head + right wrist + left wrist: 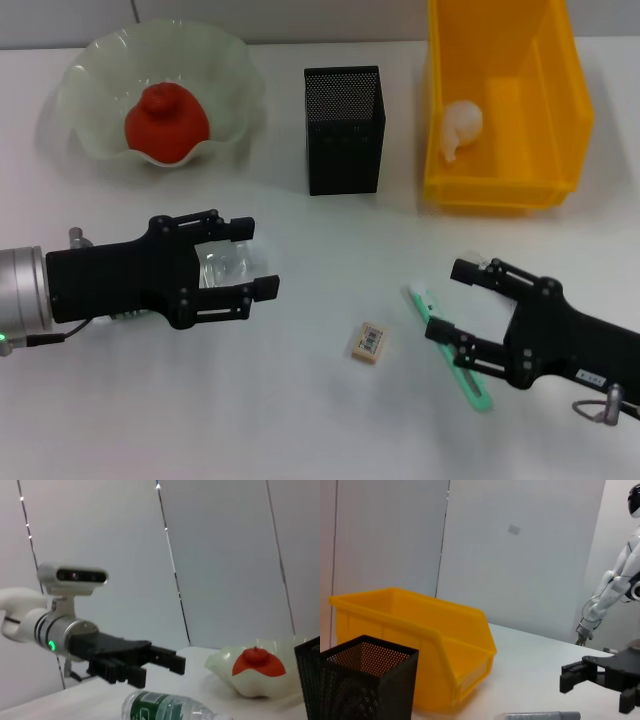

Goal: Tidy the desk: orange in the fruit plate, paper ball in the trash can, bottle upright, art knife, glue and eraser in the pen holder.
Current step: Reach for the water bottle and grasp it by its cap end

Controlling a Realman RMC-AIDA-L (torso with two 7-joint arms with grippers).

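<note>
1. The bottle (pixel 228 266) lies on its side in front of the pen holder (pixel 343 130), below the spread fingers of the left gripper (pixel 243 262), which hovers above it without clamping.
2. It is clear thin plastic, likely light, slick and easily dented; a firm hold across the labelled body suits best.
3. The right gripper (pixel 450 300) hangs wide open, holding nothing, over the green art knife (pixel 448 348).
4. The eraser (pixel 368 341) lies between both grippers, clear of the bottle.
5. The orange (pixel 166 122) sits in the fruit plate (pixel 85 80); the paper ball (pixel 461 126) in the trash can (pixel 560 100).

Robotics lab: a white humanoid robot (pixel 620 575) stands by bare wall panels.
</note>
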